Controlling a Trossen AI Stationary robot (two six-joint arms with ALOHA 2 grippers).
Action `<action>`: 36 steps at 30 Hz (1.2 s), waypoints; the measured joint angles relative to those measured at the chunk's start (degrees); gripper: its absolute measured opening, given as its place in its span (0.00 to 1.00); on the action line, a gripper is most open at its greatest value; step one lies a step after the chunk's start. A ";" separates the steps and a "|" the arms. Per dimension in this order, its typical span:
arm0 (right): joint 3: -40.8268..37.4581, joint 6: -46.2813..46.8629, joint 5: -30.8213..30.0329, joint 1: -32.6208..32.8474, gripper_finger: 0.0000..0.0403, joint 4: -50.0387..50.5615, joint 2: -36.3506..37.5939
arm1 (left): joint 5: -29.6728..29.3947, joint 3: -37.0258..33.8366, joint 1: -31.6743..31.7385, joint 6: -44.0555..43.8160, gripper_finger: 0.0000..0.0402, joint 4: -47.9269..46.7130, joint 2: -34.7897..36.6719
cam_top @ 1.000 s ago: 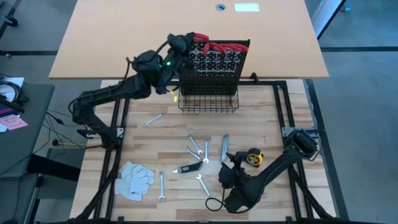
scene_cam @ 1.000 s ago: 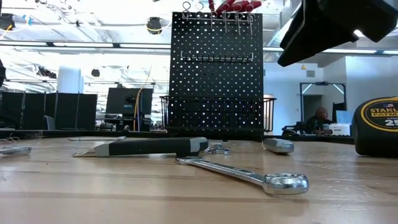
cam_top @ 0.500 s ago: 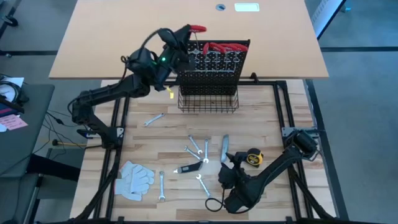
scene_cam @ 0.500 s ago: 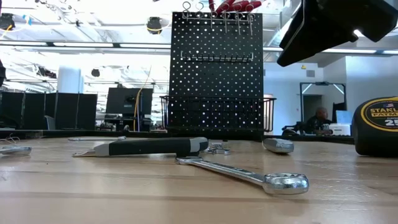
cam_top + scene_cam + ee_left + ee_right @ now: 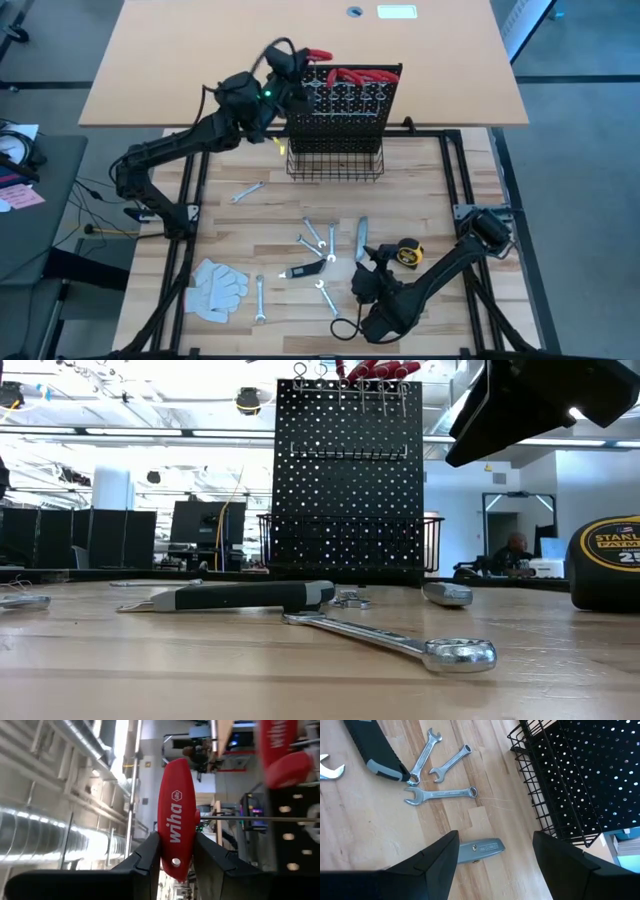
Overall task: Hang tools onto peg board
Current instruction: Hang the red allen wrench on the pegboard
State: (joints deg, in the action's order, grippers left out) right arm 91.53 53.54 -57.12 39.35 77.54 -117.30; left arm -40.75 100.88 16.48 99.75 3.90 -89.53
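**Left arm back at the board top, red tool in hand**

Since half a second ago the left gripper [image 5: 290, 62] has drawn back in toward the top left corner of the upright black perforated metal peg board [image 5: 340, 105]; the red handle that stuck out past that corner now sits closer to the board. The right arm has not shifted.

Left gripper fingers are closed narrow on a red plastic-handled tool with a thin metal shaft, pinched at the handle's end. The handle reads smooth and rounded. More red handles already hang along the top row [image 5: 375, 370].

Risk — the grip is near the handle tip, so the tool could pivot or slip if it catches a hook. A misjudged approach might also knock the hung red tools loose, or miss the hook and drop the piece into the black wire basket [image 5: 335, 165] at the base.

Right gripper [image 5: 492, 852] hovers over the wooden table [image 5: 440, 215], fingers spread wide and empty, above a grey utility knife [image 5: 480, 849]. Silver wrenches [image 5: 440, 794] and a yellow-black tape measure [image 5: 407, 254] remain on the table.
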 joint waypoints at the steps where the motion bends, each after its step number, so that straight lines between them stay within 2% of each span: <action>1: 0.00 0.00 0.00 0.00 0.66 0.02 0.00 | 0.00 0.00 0.01 -0.13 0.20 -1.17 -0.04; 7: 0.00 -0.02 0.02 0.00 0.66 0.02 0.00 | -0.04 0.00 0.06 -4.70 0.21 -8.85 -0.08; 18: 0.00 -0.20 0.02 0.00 0.66 0.17 0.00 | -0.08 0.00 0.04 -7.71 0.22 -12.66 -0.07; 29: 0.00 -0.46 0.04 0.00 0.66 0.22 0.00 | -1.48 0.00 -0.23 -7.20 0.48 -13.49 -0.07; 36: 0.00 -0.48 0.02 0.04 0.66 0.24 0.00 | -6.14 0.00 -1.09 -5.63 0.54 -13.48 -0.07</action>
State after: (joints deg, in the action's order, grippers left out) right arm 91.53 53.06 -57.10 39.40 77.78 -117.30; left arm -46.89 100.88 15.39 94.13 -9.58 -89.60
